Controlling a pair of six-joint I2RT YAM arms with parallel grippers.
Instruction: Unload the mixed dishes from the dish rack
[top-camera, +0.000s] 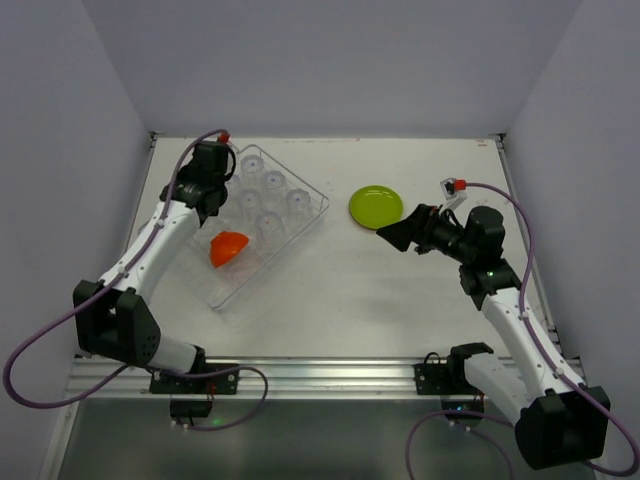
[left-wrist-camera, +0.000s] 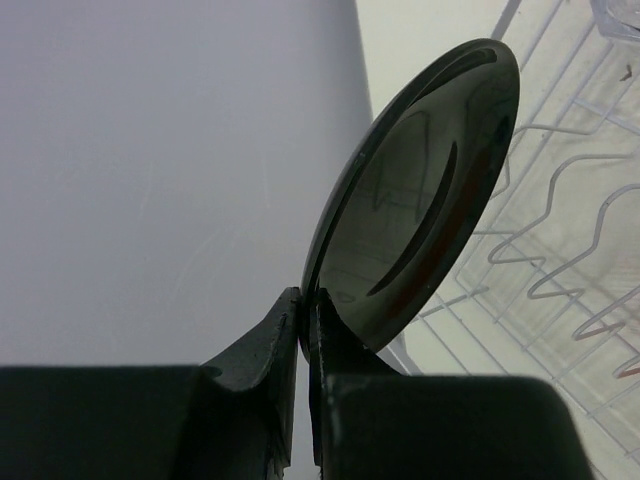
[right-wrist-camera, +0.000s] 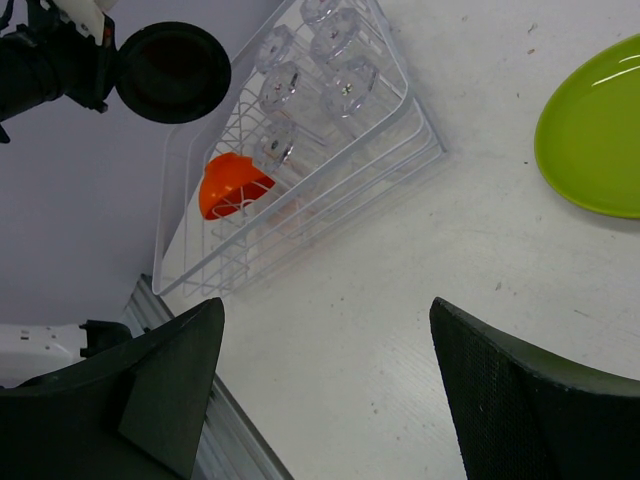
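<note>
Grip on the black plate (left-wrist-camera: 430, 190) comes from the left tool (left-wrist-camera: 305, 305), whose jaws are pressed almost together on the plate's rim. The plate stands on edge, raised, at the left side of the dish rack (top-camera: 235, 288) and close to the far-left corner of the surface (top-camera: 350, 300). Whether it touches the rack's wires I cannot tell.

The rack lies at an angle in the left half of the surface, one end toward the middle of the far edge and the other toward the near-left corner. A cluster of clear cups (top-camera: 275, 181) stands close together in its far end. The orange bowl (top-camera: 228, 247) leans on its side among the wire prongs further toward the rack's near end, just apart from the cups.

The lime-green plate (top-camera: 376, 206) lies flat on the bare surface outside the rack, right of the middle and toward the far edge. The right tool (top-camera: 393, 236) hovers just on the near side of that plate, over the right half of the surface. Its jaws are spread wide with nothing between them. Its wrist view shows the green plate at the upper right, with the rack and the held black plate further to the left.
</note>
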